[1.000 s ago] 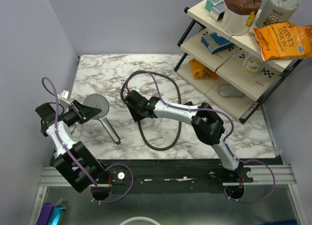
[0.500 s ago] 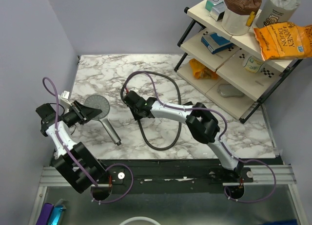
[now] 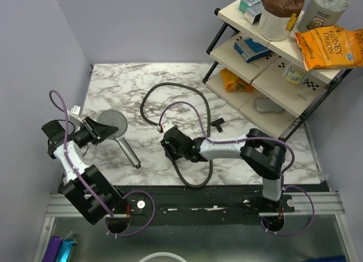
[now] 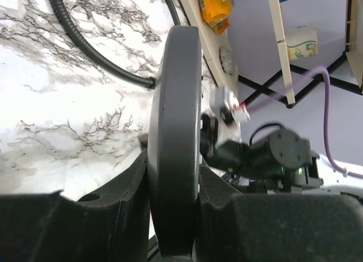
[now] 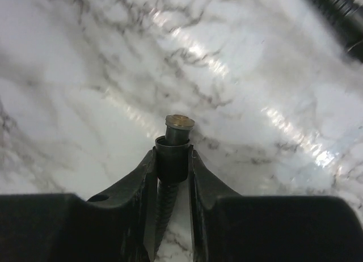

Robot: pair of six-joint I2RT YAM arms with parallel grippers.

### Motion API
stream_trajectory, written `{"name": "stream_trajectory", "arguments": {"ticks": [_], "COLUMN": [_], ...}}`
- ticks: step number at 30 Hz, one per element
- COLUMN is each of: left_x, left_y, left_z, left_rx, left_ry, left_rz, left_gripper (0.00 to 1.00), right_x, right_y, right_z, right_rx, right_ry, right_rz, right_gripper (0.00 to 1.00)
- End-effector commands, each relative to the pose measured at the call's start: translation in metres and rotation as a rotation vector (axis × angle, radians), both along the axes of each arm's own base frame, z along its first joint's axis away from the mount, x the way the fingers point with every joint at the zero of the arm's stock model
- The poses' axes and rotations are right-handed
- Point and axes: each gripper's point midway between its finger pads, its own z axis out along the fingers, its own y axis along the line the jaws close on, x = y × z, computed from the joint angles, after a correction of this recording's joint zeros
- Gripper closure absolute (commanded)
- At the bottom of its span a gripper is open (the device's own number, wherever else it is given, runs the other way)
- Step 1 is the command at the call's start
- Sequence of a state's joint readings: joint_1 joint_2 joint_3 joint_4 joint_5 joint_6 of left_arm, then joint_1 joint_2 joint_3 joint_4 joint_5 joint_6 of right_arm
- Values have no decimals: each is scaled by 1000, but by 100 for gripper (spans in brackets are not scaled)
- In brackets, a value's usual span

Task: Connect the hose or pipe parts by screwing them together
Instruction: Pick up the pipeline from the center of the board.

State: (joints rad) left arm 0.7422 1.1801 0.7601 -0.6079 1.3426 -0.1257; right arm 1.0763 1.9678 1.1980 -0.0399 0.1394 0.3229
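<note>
The dark grey shower head (image 3: 115, 123) is held up above the left of the marble table, its straight handle (image 3: 130, 153) pointing toward the near edge. My left gripper (image 3: 101, 130) is shut on the rim of its round face, which stands edge-on between the fingers (image 4: 173, 160). The black hose (image 3: 207, 160) loops across the middle; its far end (image 3: 154, 124) rests on the table. My right gripper (image 3: 167, 144) is shut on the hose's other end. In the right wrist view the dark end nut (image 5: 172, 160) sits between the fingers, with the brass-coloured tip (image 5: 180, 122) poking out in front.
A black-framed shelf unit (image 3: 266, 75) with packets, a tub and an orange bag stands at the back right. A small black T-shaped part (image 3: 218, 123) lies near the shelf's foot. A white block (image 3: 74, 110) is part of my left gripper's wrist.
My right gripper has closed on the hose end and drawn it toward the near edge, reshaping the loop. The left gripper and shower head have not moved.
</note>
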Motion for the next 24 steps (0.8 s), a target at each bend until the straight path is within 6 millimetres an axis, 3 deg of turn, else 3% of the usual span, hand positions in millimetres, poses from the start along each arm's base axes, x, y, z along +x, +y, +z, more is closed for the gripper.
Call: {"name": "stream_trajectory", "arguments": {"ticks": [1, 6, 8, 15, 16, 20, 24], "left_x": [0, 0, 8, 42, 47, 56, 60], "left_y": [-5, -12, -11, -17, -17, -18, -20], "left_z": [3, 10, 8, -3, -4, -18, -29], "left_rx": [1, 43, 35, 28, 36, 37, 25], "left_ry": [-10, -27, -20, 5, -20, 3, 12], "left_rz": [-16, -8, 21, 61, 59, 65, 65], "left_gripper": [100, 100, 100, 100, 100, 100, 100], "right_x": [-63, -72, -73, -79, -81, -89, -90], "right_y": [-22, -34, -34, -49, -47, -53, -45], "right_z": [-40, -53, -51, -37, -28, -26, -30], "right_rx": [-45, -75, -72, -59, -34, -37, -39], "right_ry": [63, 75, 67, 61, 51, 28, 8], "right_rz": [134, 110, 96, 55, 54, 62, 67], "right_gripper": [64, 42, 38, 37, 37, 43, 46]}}
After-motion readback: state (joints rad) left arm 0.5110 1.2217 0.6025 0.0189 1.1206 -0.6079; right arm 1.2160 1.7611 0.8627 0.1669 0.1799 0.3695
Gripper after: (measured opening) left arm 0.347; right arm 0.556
